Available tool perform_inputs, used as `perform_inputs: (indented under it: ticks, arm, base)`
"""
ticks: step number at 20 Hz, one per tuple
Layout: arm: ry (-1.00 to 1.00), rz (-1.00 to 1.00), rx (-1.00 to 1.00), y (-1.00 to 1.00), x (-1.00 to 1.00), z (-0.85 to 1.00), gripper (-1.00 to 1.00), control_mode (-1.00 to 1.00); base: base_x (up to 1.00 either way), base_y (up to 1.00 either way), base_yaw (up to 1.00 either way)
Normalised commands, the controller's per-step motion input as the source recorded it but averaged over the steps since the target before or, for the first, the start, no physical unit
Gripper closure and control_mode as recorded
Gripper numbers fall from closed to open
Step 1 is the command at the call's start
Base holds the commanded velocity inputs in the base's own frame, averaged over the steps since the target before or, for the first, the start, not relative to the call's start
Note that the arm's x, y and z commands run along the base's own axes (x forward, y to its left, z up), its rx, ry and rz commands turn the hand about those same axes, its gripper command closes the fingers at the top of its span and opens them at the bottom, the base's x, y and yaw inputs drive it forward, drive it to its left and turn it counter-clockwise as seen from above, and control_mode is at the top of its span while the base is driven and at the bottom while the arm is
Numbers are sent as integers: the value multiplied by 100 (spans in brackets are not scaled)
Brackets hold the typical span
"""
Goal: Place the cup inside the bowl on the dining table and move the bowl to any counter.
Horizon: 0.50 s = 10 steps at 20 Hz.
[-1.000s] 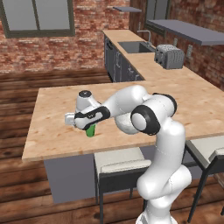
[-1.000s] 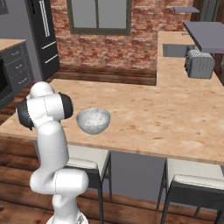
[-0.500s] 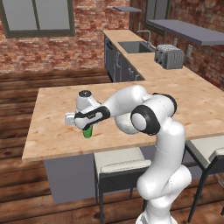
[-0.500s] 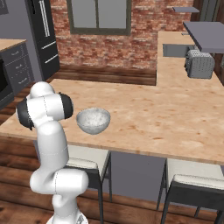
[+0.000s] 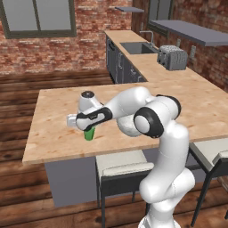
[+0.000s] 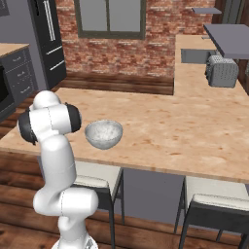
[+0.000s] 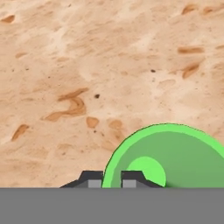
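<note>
The fingers (image 7: 113,180) are clenched on the rim of the cup (image 7: 168,157), one inside the wall, one outside, above the desk (image 7: 87,65).

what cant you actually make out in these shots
- Left base view: the hand covers the top of the cup, so the finger contact is hidden; the arm blocks the bowl.
- Right base view: the robot's body stands in front of the cup's spot; the bowl sits uncovered on the dining table.
- Hand view: the gripper fingertips straddle the cup's rim, and the bottom edge cuts off the cup, hiding its base.
</note>
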Motion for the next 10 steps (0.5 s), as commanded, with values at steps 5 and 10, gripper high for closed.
perform_inputs:
  ticks: [5, 10]
  arm:
    - [0, 5, -2, -5, 0, 18, 100, -100]
    - [1, 8, -3, -1, 0, 23, 100, -100]
  base:
    - [0, 0, 0]
    - [0, 0, 0]
